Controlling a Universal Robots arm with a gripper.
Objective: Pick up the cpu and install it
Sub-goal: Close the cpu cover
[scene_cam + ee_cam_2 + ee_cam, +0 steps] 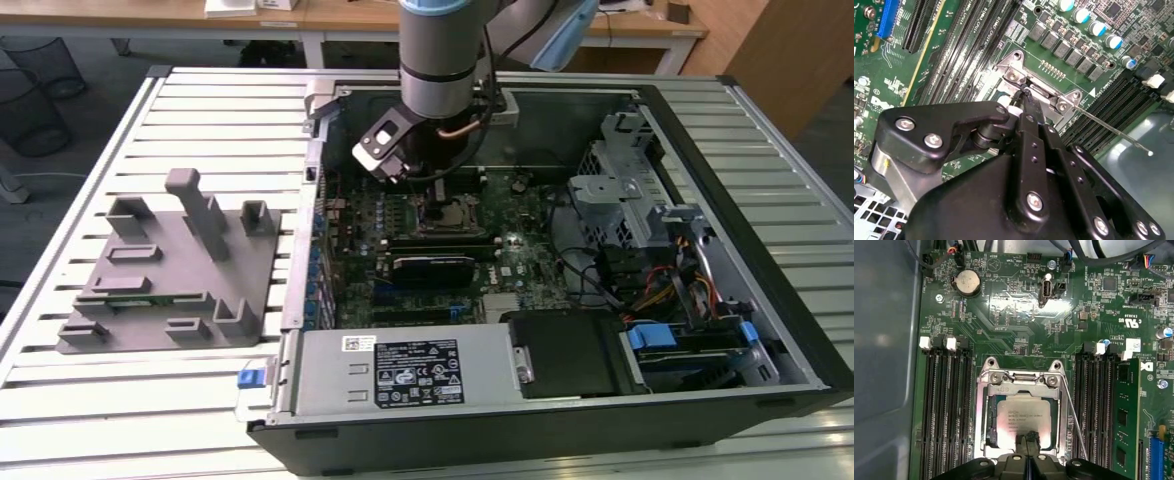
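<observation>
The cpu [1021,412], a small square chip with a pale silvery top, lies flat inside the open metal-framed socket [1021,375] on the green motherboard. In the first wrist view my gripper [1028,440] has its fingers pressed together, and their dark tip rests on the cpu's near edge. The second wrist view shows the same narrow tip [1024,94] down at the socket frame [1019,70]. In the exterior view the gripper [434,192] reaches down into the open computer case, just above the socket [447,215].
The socket's thin wire lever [1074,415] stands raised beside the socket. Memory slots flank it, one holding a green module [1126,415]. A grey plastic fixture [167,265] sits on the slatted table at the exterior view's left. Drive cage and cables [641,220] crowd the case's right.
</observation>
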